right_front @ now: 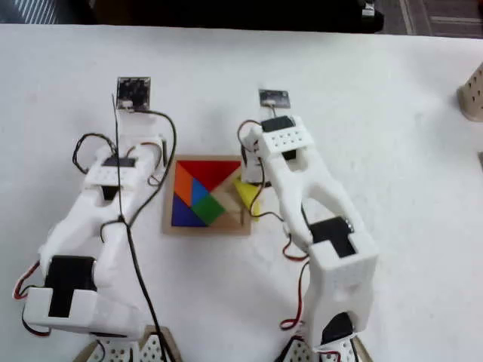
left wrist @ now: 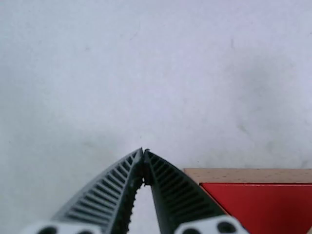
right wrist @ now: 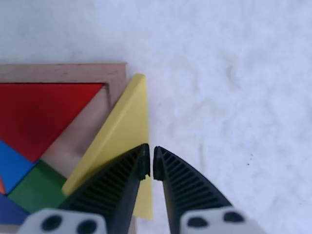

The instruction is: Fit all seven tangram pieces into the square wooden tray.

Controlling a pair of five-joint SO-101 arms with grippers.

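The square wooden tray (right_front: pixel 205 228) lies between my two arms, holding a red triangle (right_front: pixel 205 172) with orange, blue and green pieces below it. A yellow triangle (right_front: pixel 247 194) leans tilted over the tray's right rim, half in and half out. In the right wrist view, the yellow triangle (right wrist: pixel 122 126) rests on the tray rim (right wrist: pixel 63 72) beside the red triangle (right wrist: pixel 44 112). My right gripper (right wrist: pixel 150 157) is shut, its tips right over the triangle's outer edge. My left gripper (left wrist: pixel 144 153) is shut over bare table, just outside the tray corner (left wrist: pixel 243 174).
Two small circuit boards (right_front: pixel 133 92) (right_front: pixel 274 98) are the wrist cameras mounted on the arms, with black cables running back from them. A perforated beige object (right_front: pixel 472 94) stands at the far right edge. Open table spreads to the right of the tray.
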